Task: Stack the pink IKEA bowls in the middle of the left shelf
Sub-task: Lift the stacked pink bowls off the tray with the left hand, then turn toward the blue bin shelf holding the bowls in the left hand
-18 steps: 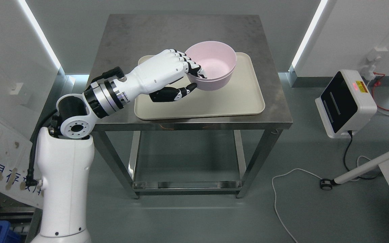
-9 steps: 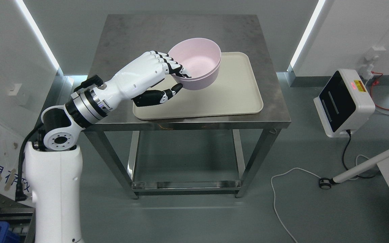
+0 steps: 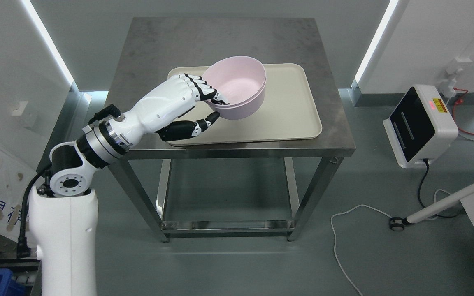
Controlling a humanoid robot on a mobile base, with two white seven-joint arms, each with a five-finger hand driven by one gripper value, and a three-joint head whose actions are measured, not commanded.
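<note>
Left hand (image 3: 181,105) clamps the pink bowls' (image 3: 237,88) near rim, tilted above the tray's (image 3: 290,111) left half; tabletop's (image 3: 220,37) far edge lies open.

A beige tray (image 3: 290,119) lies on the steel bench (image 3: 228,37); right of the bench, a white device (image 3: 422,125) and cable (image 3: 344,234) sit on the floor.

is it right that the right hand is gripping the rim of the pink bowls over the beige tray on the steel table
Not quite: it is the left hand that grips the rim, its arm coming in from the picture's left in the head view. The rest holds: the pink bowls are held over the beige tray on the steel table. No right hand is in view.
</note>
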